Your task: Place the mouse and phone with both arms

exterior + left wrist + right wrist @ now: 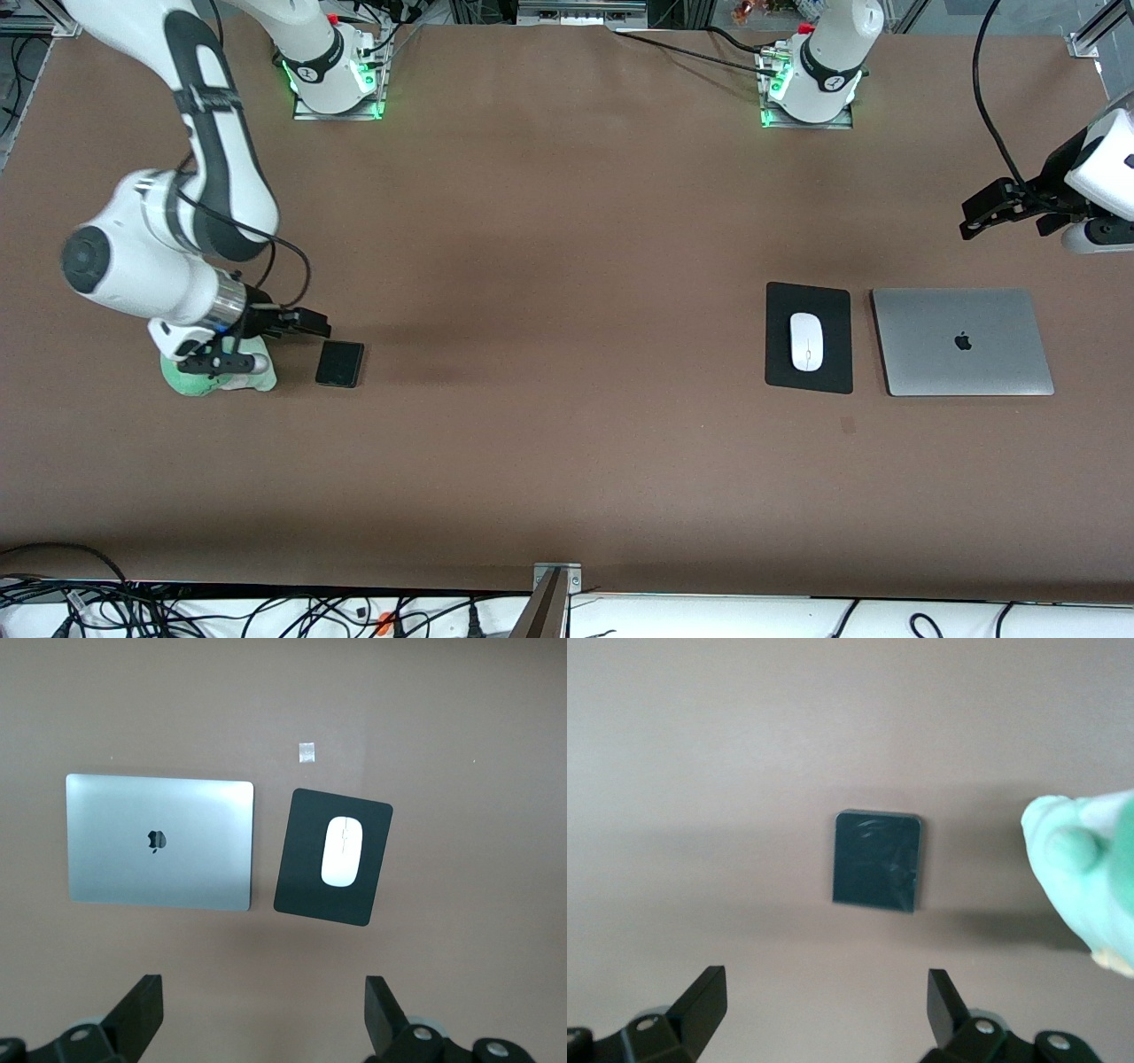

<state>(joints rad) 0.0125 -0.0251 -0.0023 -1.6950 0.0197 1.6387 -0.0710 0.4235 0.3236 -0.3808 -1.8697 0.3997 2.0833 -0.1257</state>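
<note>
Your front camera looks down across the desk [567, 461] toward the bases. Each wrist camera faces straight down; the left shares the mouse [342, 851], the right the phone [877, 859].

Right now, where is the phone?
The phone lies flat on the table toward the right arm's end, beside a pale green object, with the open right gripper just above it.

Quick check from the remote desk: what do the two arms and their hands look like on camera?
Both arms are glossy white with black bands and joints, on bases lit green. The right arm has a silver wrist ring and loose black cable; its black two-finger hand has flat, wedge-shaped fingers. The left hand is black too, cable looping above.
</note>
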